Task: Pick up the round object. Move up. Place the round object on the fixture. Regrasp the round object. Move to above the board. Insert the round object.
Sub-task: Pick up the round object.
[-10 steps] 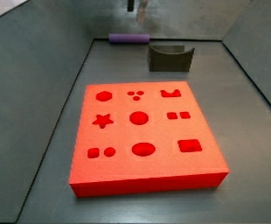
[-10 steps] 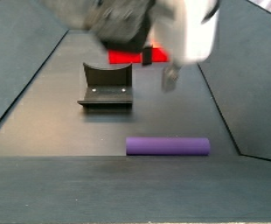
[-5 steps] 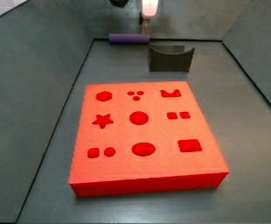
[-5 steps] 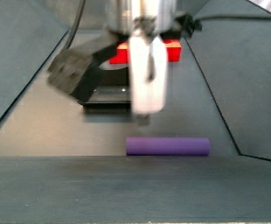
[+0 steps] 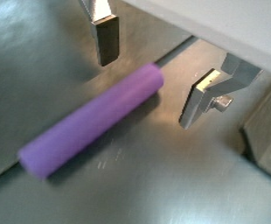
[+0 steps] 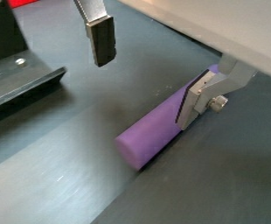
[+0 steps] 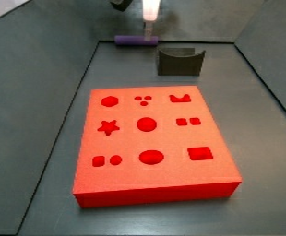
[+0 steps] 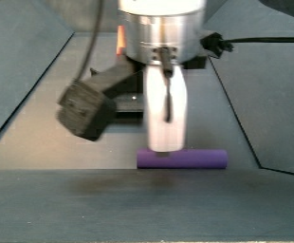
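The purple round object (image 7: 136,41) lies on the grey floor at the far end, beside the fixture (image 7: 179,61). It also shows in a side view (image 8: 183,158) and in both wrist views (image 5: 91,122) (image 6: 159,133). My gripper (image 7: 148,11) hangs open just above the object (image 8: 164,140), not touching it. In both wrist views the gripper (image 5: 153,70) (image 6: 148,74) has its silver fingers (image 5: 107,39) (image 6: 100,39) wide apart, with one end of the object under the gap in one and the object partly behind the right finger in the other. The orange-red board (image 7: 152,138) lies nearer, with several cut-outs.
Sloping grey walls (image 7: 41,64) close in the floor on both sides. The fixture shows as a dark bracket in a wrist view (image 6: 16,61). In a side view the gripper body hides most of the fixture and board.
The gripper has come down and over the purple round object. The object, fixture and board have not moved.
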